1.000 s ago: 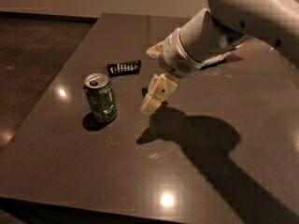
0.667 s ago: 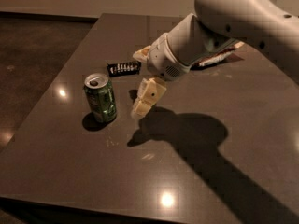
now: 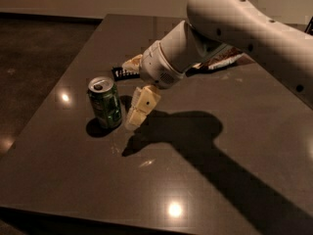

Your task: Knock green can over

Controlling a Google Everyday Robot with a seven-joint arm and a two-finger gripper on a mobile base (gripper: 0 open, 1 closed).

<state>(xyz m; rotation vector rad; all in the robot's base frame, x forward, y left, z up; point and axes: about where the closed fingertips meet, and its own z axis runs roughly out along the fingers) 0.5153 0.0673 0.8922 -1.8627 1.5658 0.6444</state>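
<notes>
The green can [image 3: 105, 103] stands upright just beside the open, empty fingers [image 3: 145, 100] of the gripper [image 3: 135, 118].

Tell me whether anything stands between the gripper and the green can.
Nothing visible does. The gripper hangs close beside the small cylindrical green metal can, which stands upright on the dark table, with only bare tabletop between them. The flat black object lies behind both, out of the path.

A polished dark tabletop [image 3: 220, 180] throws back bright spots of light. On it, the green can [image 3: 105, 104] shows glossy painted metal under a bare silver top. Just beside the can, the gripper [image 3: 139, 109] appears to be matt cream plastic, below the arm's [image 3: 234, 23] smooth white shell.
</notes>
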